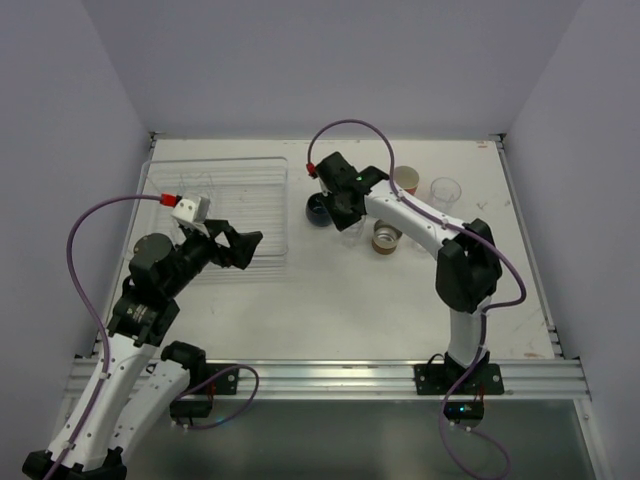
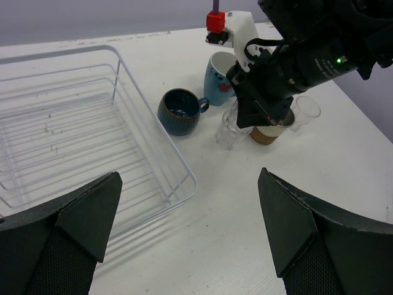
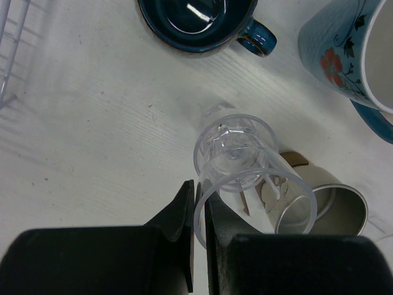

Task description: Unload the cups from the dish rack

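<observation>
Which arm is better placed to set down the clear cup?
Right. The right tool is shut on the clear cup at its rim, beside the dark-blue mug on the table. The left tool is open and empty, back at the rack.

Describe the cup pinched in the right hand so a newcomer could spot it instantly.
Start at the clear dish rack on the table's left and move just past its right edge. Between the dark-blue mug and the tan cup is a small clear plastic cup, its rim pinched by the right hand. Unlike those opaque neighbours, it is see-through and the only cup being held.
</observation>
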You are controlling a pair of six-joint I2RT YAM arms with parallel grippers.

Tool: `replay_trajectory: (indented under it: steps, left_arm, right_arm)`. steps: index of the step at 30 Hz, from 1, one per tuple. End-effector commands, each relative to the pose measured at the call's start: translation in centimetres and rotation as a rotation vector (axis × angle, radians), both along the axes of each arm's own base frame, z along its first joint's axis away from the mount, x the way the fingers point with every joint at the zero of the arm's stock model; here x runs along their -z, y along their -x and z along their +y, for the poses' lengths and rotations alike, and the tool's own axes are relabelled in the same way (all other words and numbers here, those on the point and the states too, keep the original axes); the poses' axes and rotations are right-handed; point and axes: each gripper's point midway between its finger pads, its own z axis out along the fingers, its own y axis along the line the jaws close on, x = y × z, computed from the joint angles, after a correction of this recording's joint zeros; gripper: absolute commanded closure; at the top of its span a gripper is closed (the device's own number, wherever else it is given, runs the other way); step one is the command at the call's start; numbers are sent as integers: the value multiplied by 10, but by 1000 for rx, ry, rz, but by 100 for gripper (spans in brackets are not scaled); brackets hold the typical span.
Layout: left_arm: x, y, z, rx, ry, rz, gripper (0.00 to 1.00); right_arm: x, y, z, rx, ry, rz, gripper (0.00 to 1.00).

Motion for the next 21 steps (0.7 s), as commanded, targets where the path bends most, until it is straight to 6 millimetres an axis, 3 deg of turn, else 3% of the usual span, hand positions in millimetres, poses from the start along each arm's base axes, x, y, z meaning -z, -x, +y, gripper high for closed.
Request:
replay_trajectory:
  steps: [1,3,5,7,9,13,19,21]
  left_arm:
    - [-1,0,1,-1,-20,-22,0]
    - [-1,0,1,-3,-20,-22,0]
    - [-1,0,2,-6,-22,-22,0]
    - [0,-1,2,-5,-23,-19,0]
    - [0,-1,2,-7,-24,-17,0]
    - [0,-2,2,-12,-22,-16,0]
    - [2,-5,5,-33,-28,-10,0]
    - [1,-6,8,-48,-29,-15,0]
  right_arm:
    - [-6,-12,10,-21,-27,-33,100]
    - [-1,-11,10,-19,-20,-25,100]
    - [0,-13,10,-15,-17,-29,93]
    - [-2,-14,9,-10,-20,-42,85]
    - [-5,-16,9,-6,-22,-56,70]
    - [-17,-18,10,-1,-44,-84,58]
    - [-52,-18,11,12,-91,-153,44]
    - [-78,-16,9,23,-136,-204,33]
